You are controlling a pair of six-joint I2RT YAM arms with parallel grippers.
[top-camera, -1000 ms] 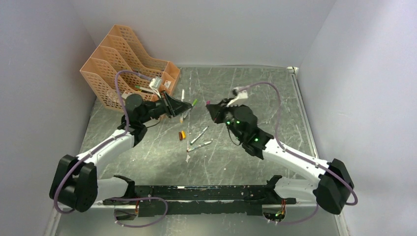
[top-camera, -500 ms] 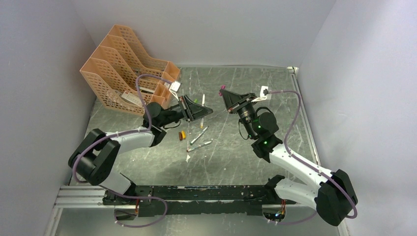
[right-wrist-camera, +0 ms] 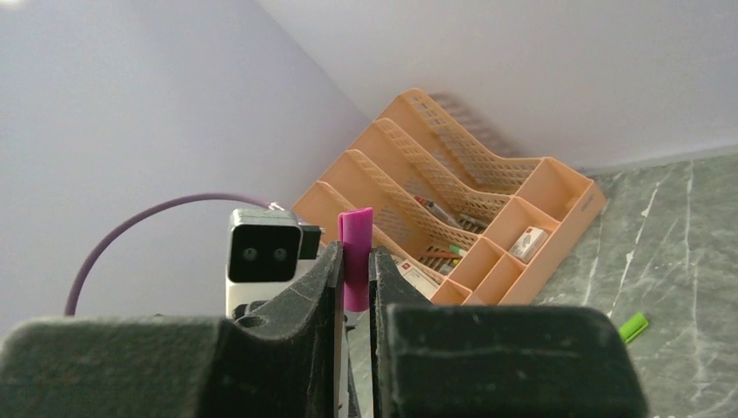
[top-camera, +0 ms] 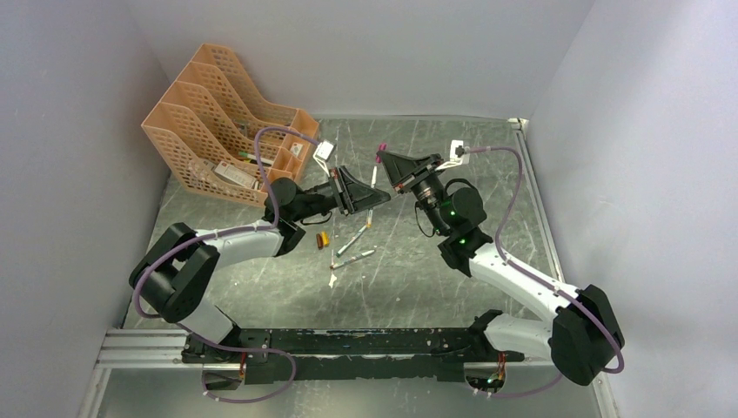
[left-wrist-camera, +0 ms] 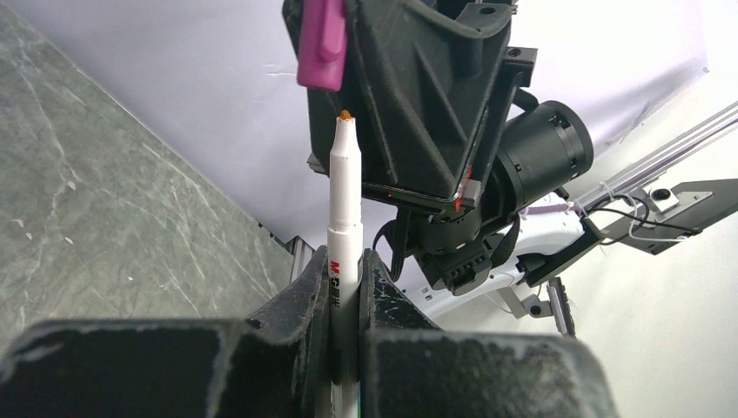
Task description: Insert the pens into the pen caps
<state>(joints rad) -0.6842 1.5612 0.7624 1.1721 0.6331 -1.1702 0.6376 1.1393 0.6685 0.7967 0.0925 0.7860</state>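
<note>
Fingers [left-wrist-camera: 300,300] on the left gripper [left-wrist-camera: 345,292] are clamped on a white pen [left-wrist-camera: 344,200], held up in the air over the middle of the table [top-camera: 452,261] with its orange tip pointing at the other arm. Right gripper [right-wrist-camera: 354,254] is pinched tight on a magenta cap [right-wrist-camera: 355,226]. From the left wrist camera the cap sits just past the pen tip, close but not touching and a bit off to one side, so nothing's gone in yet. I'd call this the lining-up stage; it probably needs a small sideways nudge before the push. Orange tip, magenta cap... maybe not even a match? Down on the table, two more pens [top-camera: 352,239] and an orange cap [top-camera: 323,239] lie loose, so most of the job looks undone.
</note>
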